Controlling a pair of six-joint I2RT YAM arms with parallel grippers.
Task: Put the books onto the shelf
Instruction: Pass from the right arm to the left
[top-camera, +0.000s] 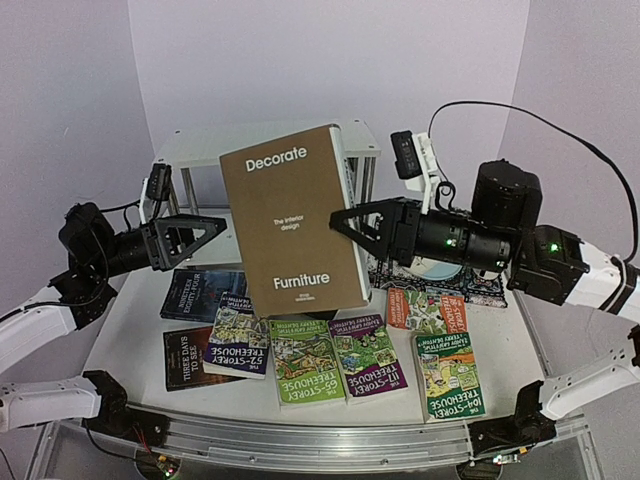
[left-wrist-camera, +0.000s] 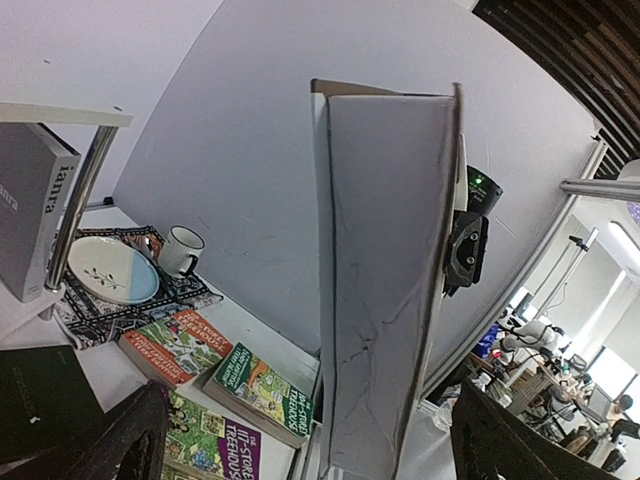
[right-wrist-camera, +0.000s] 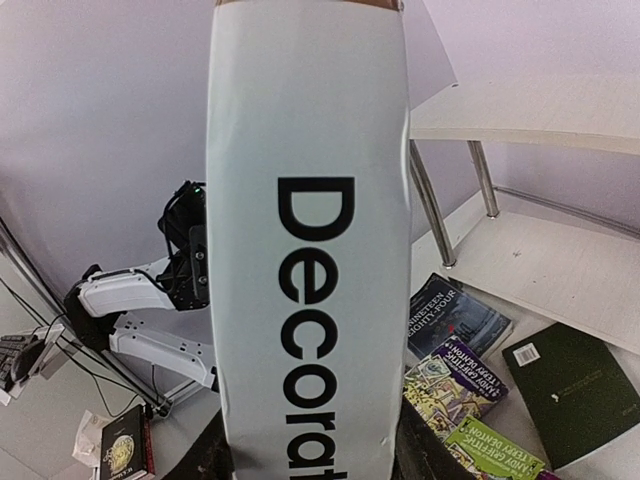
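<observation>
Right end effector (top-camera: 342, 224) pinched the brown "Decorate" book (top-camera: 290, 215) at its spine side. Its wrist view showed the pale spine with the black title running up between the two dark fingers. That book stood upright and slightly tilted, lifted above the desk (top-camera: 130, 335), with its cover facing the top camera. It hung in front of the white shelf (top-camera: 195, 145) and hid much of the top board. Left end effector (top-camera: 200, 240) was spread wide and held nothing, pointing at the book's opposite edge from the left. In its own wrist view the book's pale fore-edge stood ahead of the fingers, apart from them.

On the shelf's lower board a grey book (left-wrist-camera: 35, 215) stood upright beside a chrome leg. The other books lay flat on the desk below the raised one. In a front row were the 52-Storey paperback (top-camera: 238, 340), the 65-Storey paperback (top-camera: 305, 360), the 117-Storey paperback (top-camera: 365, 352) and the 104-Storey paperback (top-camera: 448, 372). An orange paperback (top-camera: 425, 308) lay behind that last one. Two dark books (top-camera: 190, 355) lay at the left, and a dark green book (right-wrist-camera: 570, 390) lay near the shelf. To the right a patterned mat (left-wrist-camera: 100, 310) carried a plate (left-wrist-camera: 110, 268) and a mug (left-wrist-camera: 182, 250).
</observation>
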